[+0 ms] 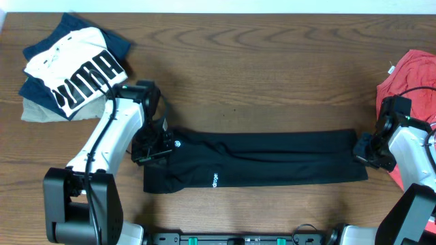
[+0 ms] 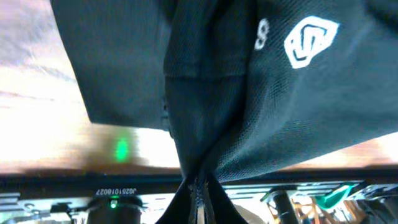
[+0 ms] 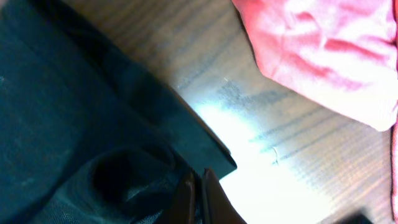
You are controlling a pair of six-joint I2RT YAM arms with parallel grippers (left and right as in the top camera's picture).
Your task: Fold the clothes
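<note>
Long folded band of plain black soft fabric garment [image 1: 266,160], lying 9-to-3 o'clock at 6 o'clock of brown wooden table [image 1: 272,68]. The left gripper [image 1: 155,146] is clamped on its 9 o'clock end and the right gripper [image 1: 364,151] on its 3 o'clock end, prob. to keep it taut & flat for next fold.

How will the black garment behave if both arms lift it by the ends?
Probably floppy: the black garment bunches into folds where the left gripper pinches it. Its middle would likely sag between that and the right gripper. Likely light: it looks like thin knit, lying flat on the table.
</note>
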